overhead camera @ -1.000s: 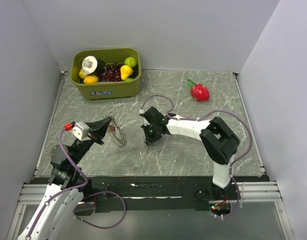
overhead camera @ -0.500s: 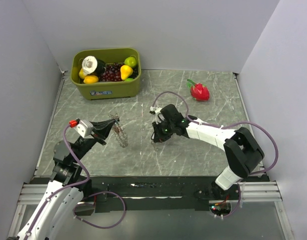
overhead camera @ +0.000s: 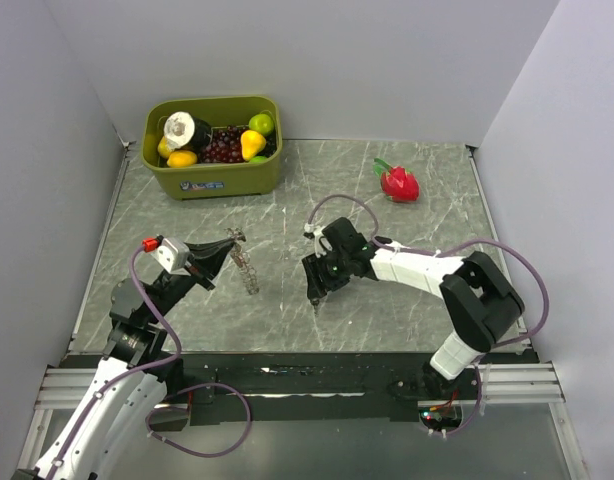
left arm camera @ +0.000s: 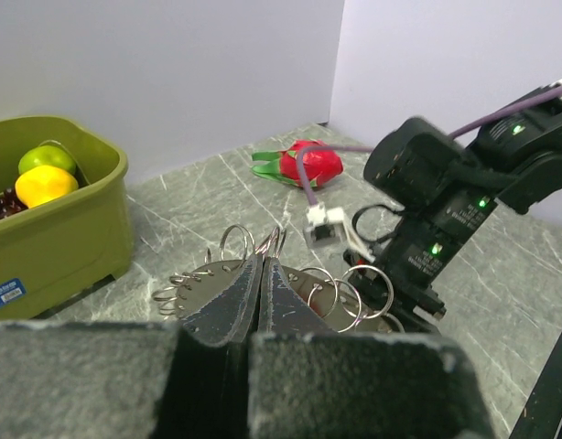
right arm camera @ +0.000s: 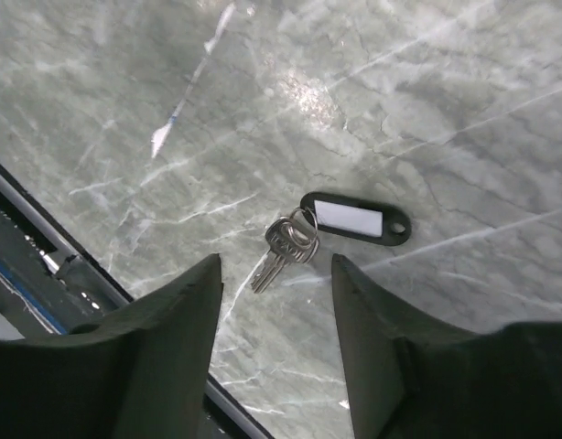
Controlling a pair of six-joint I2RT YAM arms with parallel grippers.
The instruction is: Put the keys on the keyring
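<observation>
Moving low over the counter (overhead camera: 407, 190) since the earlier view, the right gripper (overhead camera: 316, 295) has also parted its fingers about halfway, with nothing held between them. It now straddles the keys (right arm camera: 283, 247), a small silvery pair lying flat with a black tag (right arm camera: 352, 218) attached. They lie well away from the olive bin (overhead camera: 212, 178), out past its right front corner and toward the arms. The spread looks set to close around them for a pickup.

The left gripper (left arm camera: 261, 274) is pressed fully shut on the keyring (left arm camera: 354, 285), a bunch of wire loops fanning out on either side of its fingers. It holds this out in front of the bin, closer to the bin than the keys are, probably to present a loop where the other arm can thread a key on.
</observation>
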